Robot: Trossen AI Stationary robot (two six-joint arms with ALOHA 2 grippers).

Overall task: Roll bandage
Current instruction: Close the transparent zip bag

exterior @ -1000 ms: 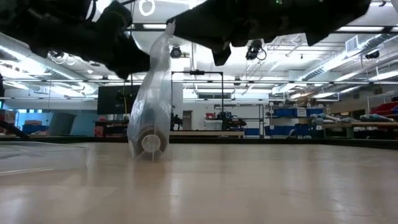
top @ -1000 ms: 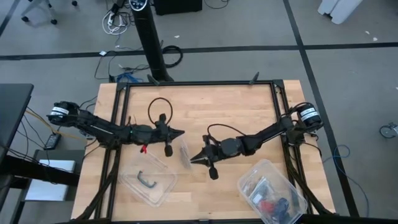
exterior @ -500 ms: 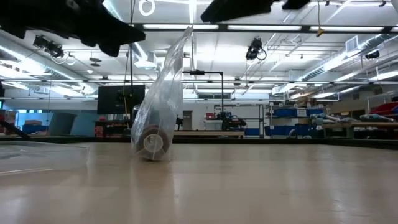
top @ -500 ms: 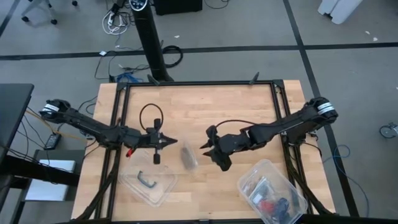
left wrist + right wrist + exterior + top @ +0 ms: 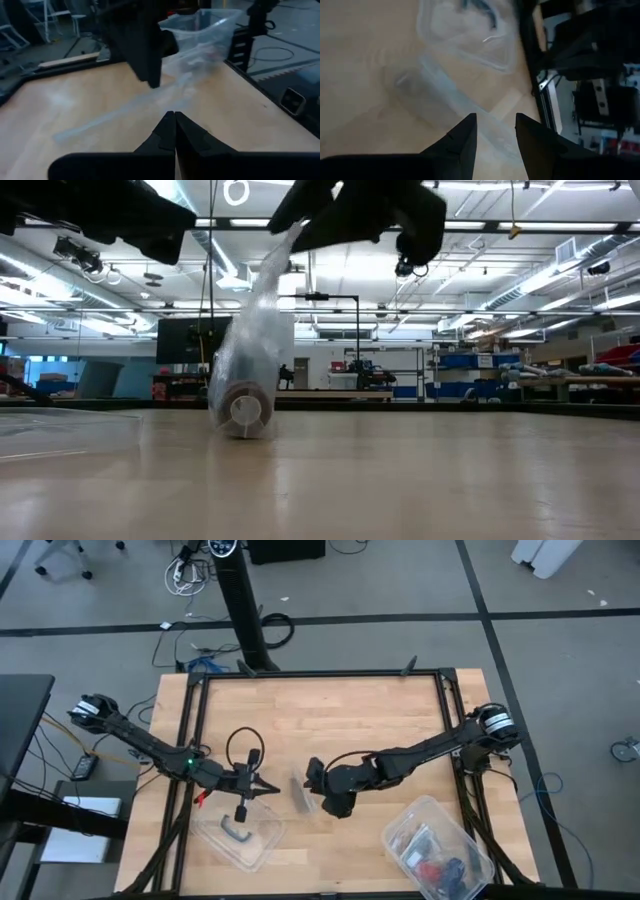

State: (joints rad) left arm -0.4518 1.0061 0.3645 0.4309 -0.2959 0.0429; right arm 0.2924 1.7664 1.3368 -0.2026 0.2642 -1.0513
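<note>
The dark brown bandage roll (image 5: 245, 410), a small cylinder sealed inside a clear, crinkled plastic bag (image 5: 300, 791), lies on the wooden tabletop (image 5: 350, 720) near its middle, between the two arms. In the low view the roll's round end faces the camera and the bag's loose neck stands up above it, leaning toward the right arm. In the high view the bag reads as a short strip running roughly from the far side toward the near side of the tabletop. The right gripper (image 5: 312, 778) is the nearer one: it sits just beside the bag on the right arm's side, its fingers spread apart with nothing between them, and its wrist view looks over the bag past those open fingers (image 5: 462, 137). The left gripper (image 5: 272, 788) points at the bag from the opposite side, a little farther off, fingers pressed together and empty. The next reach for the bag seems most likely to fall to the right gripper.
</note>
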